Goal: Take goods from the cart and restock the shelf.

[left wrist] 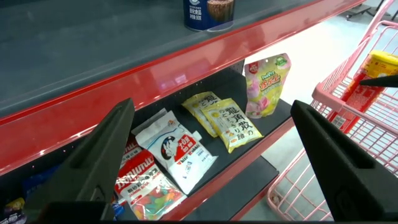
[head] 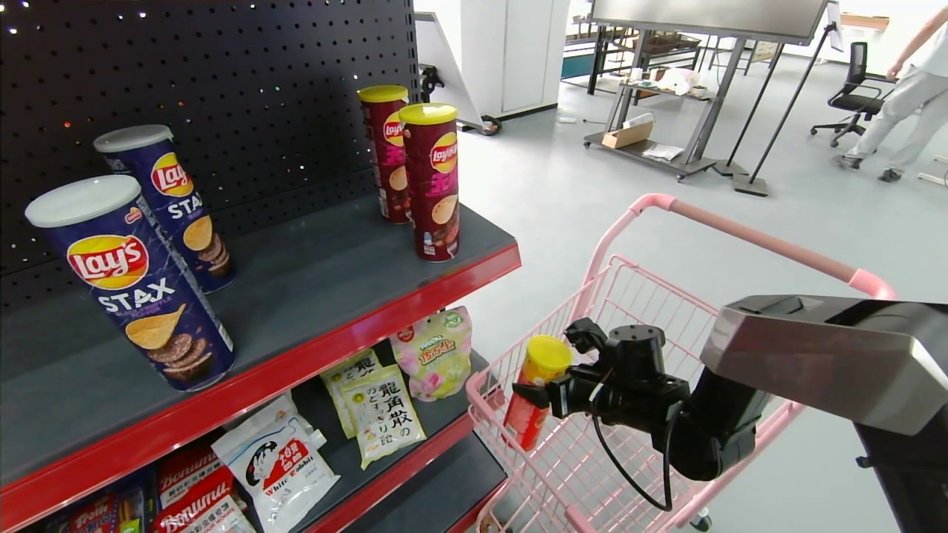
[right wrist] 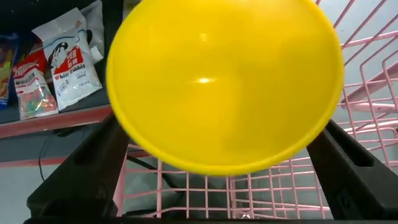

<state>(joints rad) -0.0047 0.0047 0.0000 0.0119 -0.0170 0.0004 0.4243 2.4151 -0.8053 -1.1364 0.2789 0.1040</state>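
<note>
One red can [head: 524, 426] w/ yellow lid [right wrist: 224, 81] inside open R claw [head: 544, 396], low in cart [head: 740, 233], shelf [head: 311, 274] up-left of claw; L claw [left wrist: 211, 106] spread wide, empty; risk: claw sits near lid, can tilted, so may slip or snag cart wire on lift.

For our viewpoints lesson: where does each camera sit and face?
Head view: from the head, down at shelf and pink cart; right claw shows, open around a chip can.
Left wrist view: faces lower-shelf snack bags; open left claw frames them.
Right wrist view: straight onto the can's yellow lid, between claw fingers.
Shared: the can.
</note>
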